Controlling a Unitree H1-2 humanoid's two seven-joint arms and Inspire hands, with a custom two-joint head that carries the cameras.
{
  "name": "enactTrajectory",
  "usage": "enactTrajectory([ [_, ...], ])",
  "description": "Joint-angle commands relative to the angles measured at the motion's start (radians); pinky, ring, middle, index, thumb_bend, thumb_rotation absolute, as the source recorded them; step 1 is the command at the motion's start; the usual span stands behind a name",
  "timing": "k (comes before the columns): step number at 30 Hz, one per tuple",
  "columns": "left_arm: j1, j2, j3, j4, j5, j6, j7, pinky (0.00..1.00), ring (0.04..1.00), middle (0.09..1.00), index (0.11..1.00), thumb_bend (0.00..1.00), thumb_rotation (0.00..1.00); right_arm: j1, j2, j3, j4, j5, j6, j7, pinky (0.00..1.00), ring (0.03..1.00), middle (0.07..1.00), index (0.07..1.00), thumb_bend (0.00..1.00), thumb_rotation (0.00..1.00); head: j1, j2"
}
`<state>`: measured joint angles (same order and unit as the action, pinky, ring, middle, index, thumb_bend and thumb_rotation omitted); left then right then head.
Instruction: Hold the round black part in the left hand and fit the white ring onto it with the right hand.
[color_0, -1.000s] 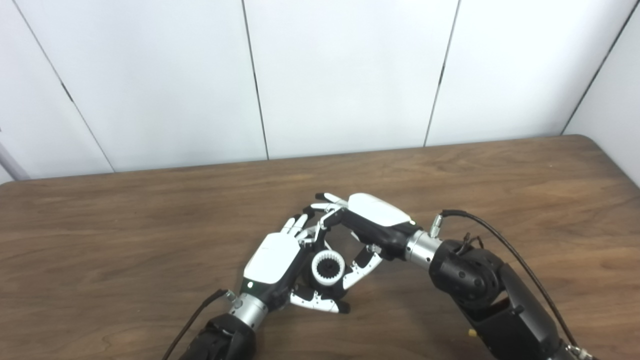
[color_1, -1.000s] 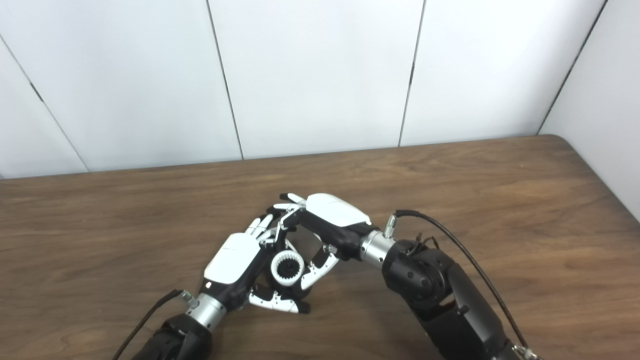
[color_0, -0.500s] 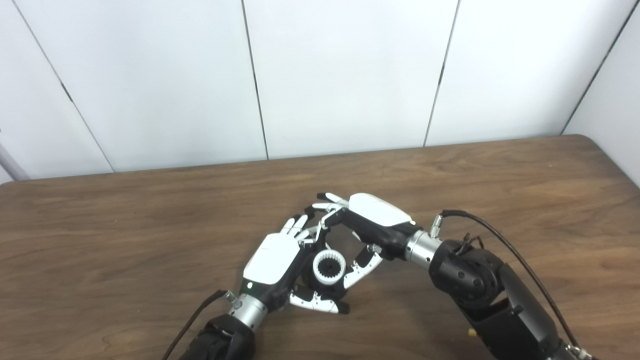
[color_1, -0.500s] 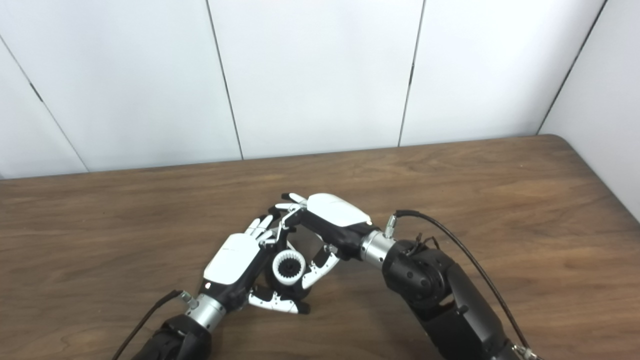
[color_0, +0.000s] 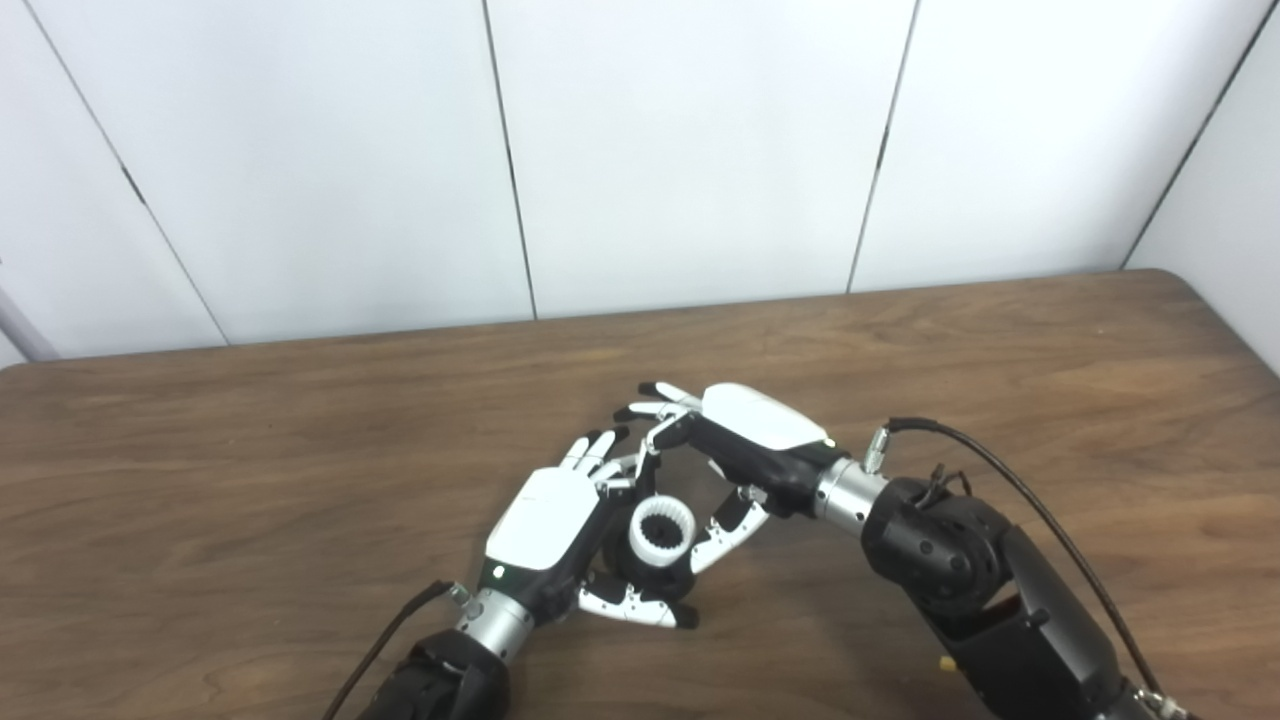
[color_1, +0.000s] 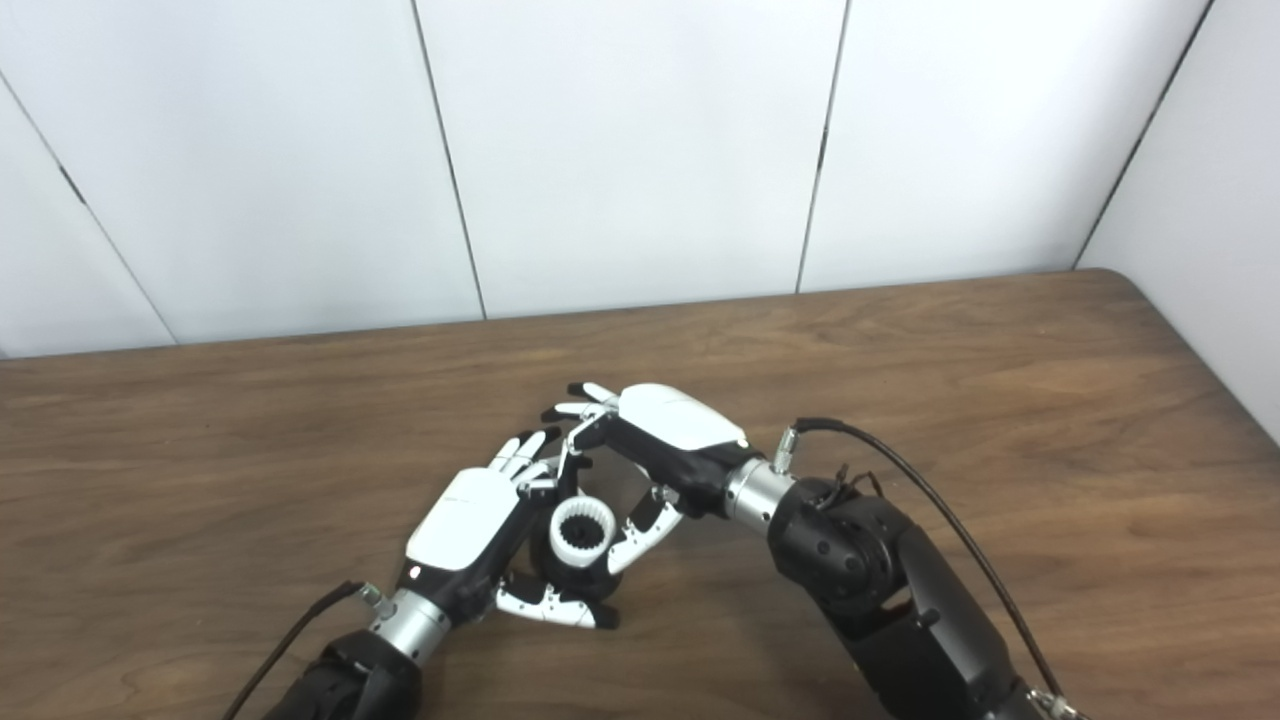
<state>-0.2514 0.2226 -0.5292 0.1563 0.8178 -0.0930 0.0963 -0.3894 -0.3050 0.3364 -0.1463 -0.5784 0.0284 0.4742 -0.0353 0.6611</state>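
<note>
My left hand (color_0: 545, 522) is shut on the round black part (color_0: 668, 580) and holds it just above the table near the front middle. The white ring (color_0: 660, 530), toothed inside, sits on top of the black part, whose dark centre shows through the ring. My right hand (color_0: 745, 440) arches over the ring from the right. Its thumb (color_0: 728, 528) lies against the ring's right side. Its fingers (color_0: 655, 405) reach past the ring's far side. The same group shows in the right eye view, with the ring (color_1: 581, 532) between both hands.
The brown wooden table (color_0: 1000, 350) spreads out on all sides of the hands. A white panelled wall (color_0: 690, 150) stands behind its far edge. A black cable (color_0: 1000, 480) loops over my right forearm.
The ring and my right hand have shifted slightly up and to the right. The right hand's fingers have lifted a little. The left hand has hardly moved.
</note>
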Motion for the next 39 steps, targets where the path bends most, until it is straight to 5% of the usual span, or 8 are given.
enactTrajectory([
  [1,0.073,0.036,-0.03,0.042,0.028,0.023,-0.071,1.0,0.994,0.86,0.48,0.52,0.05,-0.031,-0.013,-0.015,-0.035,0.008,0.002,-0.007,0.0,1.0,0.913,0.476,0.52,0.13,0.001,0.0],
  [2,0.072,0.036,-0.03,0.043,0.027,0.022,-0.07,1.0,0.992,0.862,0.48,0.52,0.05,-0.033,-0.014,-0.011,-0.043,0.006,0.016,0.007,0.0,1.0,0.928,0.482,0.52,0.14,0.001,0.0],
  [4,0.071,0.034,-0.03,0.045,0.024,0.021,-0.071,1.0,0.993,0.866,0.48,0.52,0.05,-0.037,-0.018,-0.003,-0.055,-0.002,0.034,0.028,0.0,1.0,0.952,0.579,0.88,0.24,0.003,-0.003],
  [7,0.071,0.033,-0.03,0.046,0.023,0.021,-0.069,1.0,0.995,0.869,0.48,0.52,0.05,-0.039,-0.018,0.005,-0.07,-0.013,0.06,0.045,0.0,1.0,0.993,0.708,0.99,0.4,0.005,-0.004],
  [13,0.07,0.031,-0.032,0.048,0.029,0.024,-0.068,1.0,0.993,0.87,0.48,0.52,0.05,-0.035,-0.018,0.008,-0.087,-0.023,0.081,0.049,0.0,1.0,1.0,0.816,1.0,0.45,0.009,-0.001],
  [28,0.056,0.025,-0.033,0.077,0.022,0.011,-0.059,1.0,0.993,0.868,0.479,0.52,0.05,-0.022,-0.017,-0.016,-0.067,0.009,0.063,0.016,0.0,1.0,1.0,0.842,1.0,0.43,0.008,-0.019],
  [35,0.035,0.015,-0.035,0.133,0.027,0.001,-0.033,1.0,0.991,0.863,0.48,0.52,0.05,0.014,-0.022,-0.111,-0.101,0.085,0.085,-0.031,0.0,1.0,1.0,0.908,1.0,0.51,0.003,-0.047],
  [39,0.025,0.007,-0.035,0.166,0.036,0.002,-0.011,1.0,0.993,0.859,0.48,0.52,0.05,0.081,-0.02,-0.185,-0.159,0.116,0.125,-0.063,0.0,1.0,1.0,0.954,0.89,0.59,0.003,-0.064],
])
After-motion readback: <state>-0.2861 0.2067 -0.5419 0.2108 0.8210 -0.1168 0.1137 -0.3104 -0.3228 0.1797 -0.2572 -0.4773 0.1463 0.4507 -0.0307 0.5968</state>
